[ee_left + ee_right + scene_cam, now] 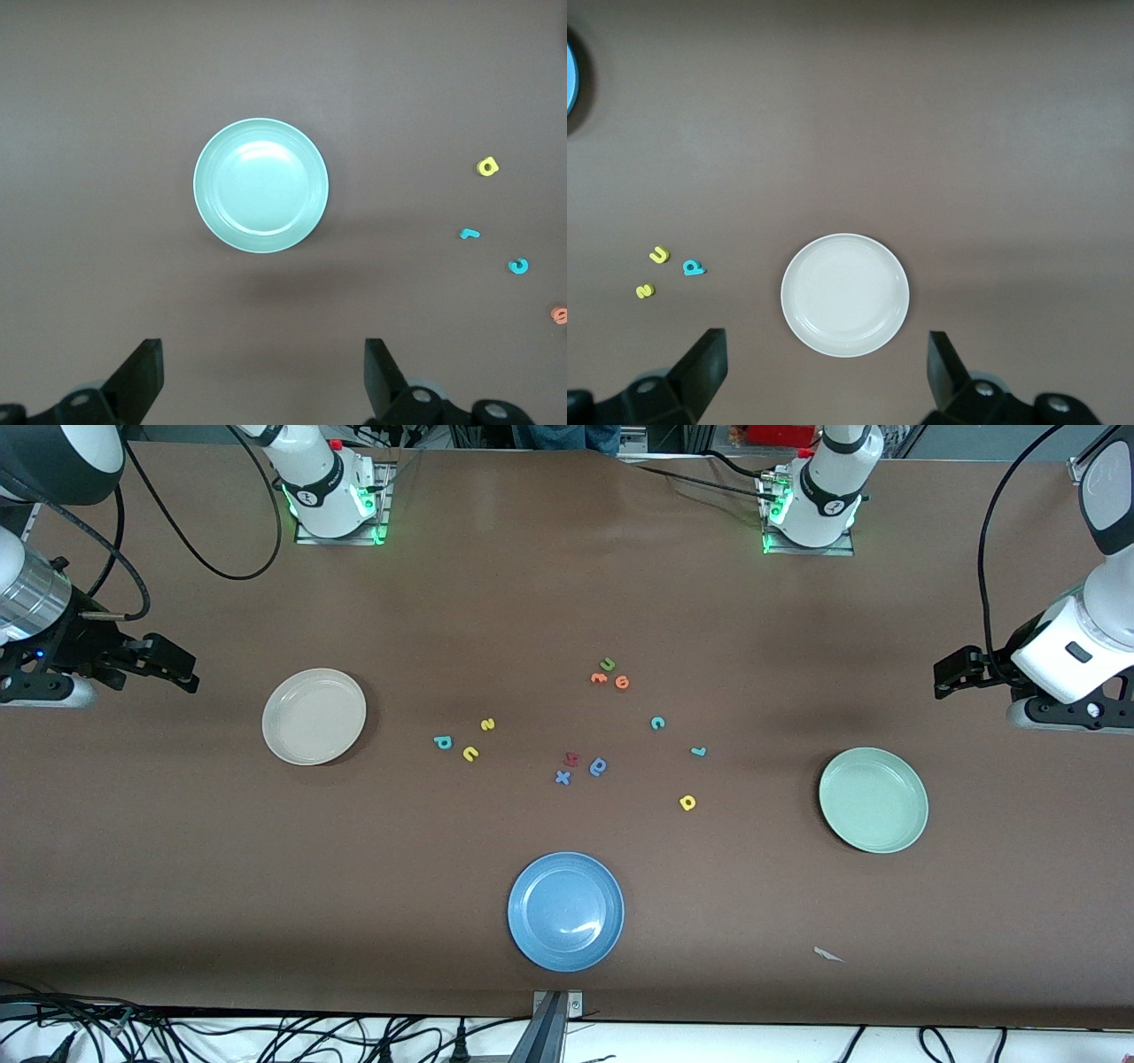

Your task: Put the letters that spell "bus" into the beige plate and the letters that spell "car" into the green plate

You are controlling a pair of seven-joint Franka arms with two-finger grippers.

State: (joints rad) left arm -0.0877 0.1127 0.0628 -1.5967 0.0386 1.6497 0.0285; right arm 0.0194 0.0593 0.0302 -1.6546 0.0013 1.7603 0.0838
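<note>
Blue plate sits lowest in the front view, bottom centre, empty. Beige plate at centre-left, empty; teal "b", yellow "u" and yellow "s" lie loose on the table just toward mid-frame from it. Green plate at centre-right, empty; teal "c", teal "r" and yellow "a" are scattered between it and mid-frame. Orange, green, red and blue letters cluster at centre. Right gripper hangs at the left edge, jaws spread, holding nothing. Left gripper hangs at the right edge, likewise spread and empty.
</note>
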